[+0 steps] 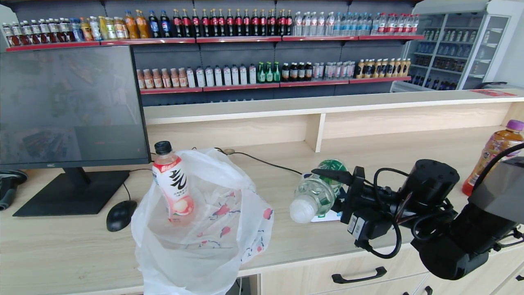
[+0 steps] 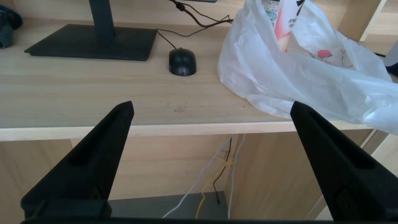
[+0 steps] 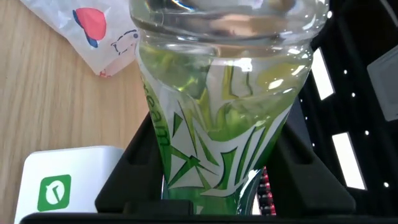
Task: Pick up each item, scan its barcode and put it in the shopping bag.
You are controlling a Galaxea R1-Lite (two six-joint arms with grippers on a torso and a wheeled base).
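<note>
Along the shop counter (image 1: 61, 246), a plastic bag (image 1: 229, 229) stands between the mouse (image 1: 120, 215) and the right gripper (image 1: 333, 190), which pinches a water bottle (image 1: 313, 194) near a white box (image 1: 325, 216). The left gripper (image 2: 211, 112) is spread wide.

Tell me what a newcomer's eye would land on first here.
The right gripper stands out, shut on a green-labelled bottle held sideways just right of the bag. In that white bag, at the front edge of the counter, a pink-labelled bottle stands upright. A dark monitor stands at the left.
</note>
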